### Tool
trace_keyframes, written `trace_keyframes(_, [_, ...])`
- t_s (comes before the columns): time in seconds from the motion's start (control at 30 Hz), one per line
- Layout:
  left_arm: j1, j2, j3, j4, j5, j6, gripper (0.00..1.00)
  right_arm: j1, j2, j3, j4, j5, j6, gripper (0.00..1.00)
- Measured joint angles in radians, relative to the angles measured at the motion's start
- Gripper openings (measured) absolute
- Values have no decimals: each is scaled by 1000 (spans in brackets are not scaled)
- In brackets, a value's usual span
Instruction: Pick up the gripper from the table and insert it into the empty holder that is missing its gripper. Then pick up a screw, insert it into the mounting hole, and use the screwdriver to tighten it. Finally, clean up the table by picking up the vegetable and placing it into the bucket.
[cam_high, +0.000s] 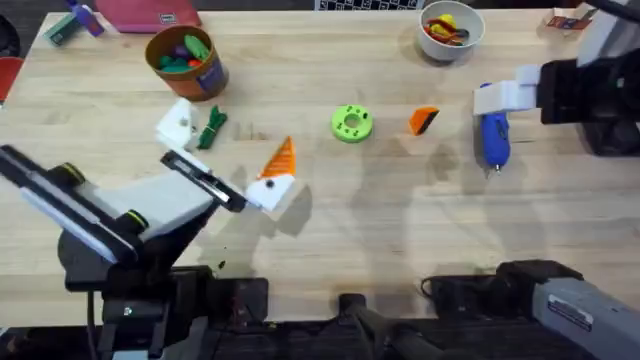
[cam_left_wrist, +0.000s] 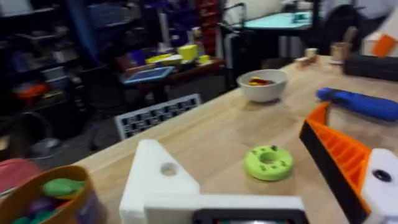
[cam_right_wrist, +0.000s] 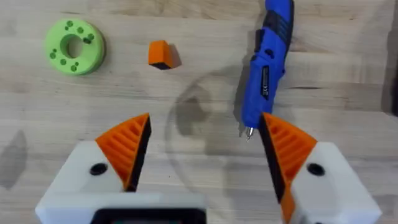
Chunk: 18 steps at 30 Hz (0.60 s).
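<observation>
The left gripper's empty white finger holder hangs above the table (cam_high: 350, 210) beside a green vegetable (cam_high: 212, 127), below the brown bucket (cam_high: 186, 60). The left gripper (cam_high: 262, 180) reaches in low from the lower left, one orange pad bare, jaws spread. The right gripper (cam_right_wrist: 202, 152), jaws spread wide, hangs over the blue screwdriver (cam_high: 492, 130). The green ring (cam_high: 351, 123) sits mid-table.

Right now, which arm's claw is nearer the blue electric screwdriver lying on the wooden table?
Right. The right claw hovers open just above the blue electric screwdriver, near its tip. The left claw sits across the table, beyond the green ring.
</observation>
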Motion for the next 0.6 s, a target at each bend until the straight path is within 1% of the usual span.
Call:
trace_keyframes(0.2, [0, 0, 0, -67, 222, 0, 985, 0, 0, 0, 0, 0, 0, 994])
trace_keyframes(0.3, [0, 0, 0, -121, 304, 0, 985, 0, 0, 0, 0, 0, 0, 994])
trace_keyframes(0.43, [0, 0, 0, -189, 360, -8, 985, 0, 0, 0, 0, 0, 0, 994])
trace_keyframes(0.6, [0, 0, 0, -239, 385, -26, 985, 0, 0, 0, 0, 0, 0, 994])
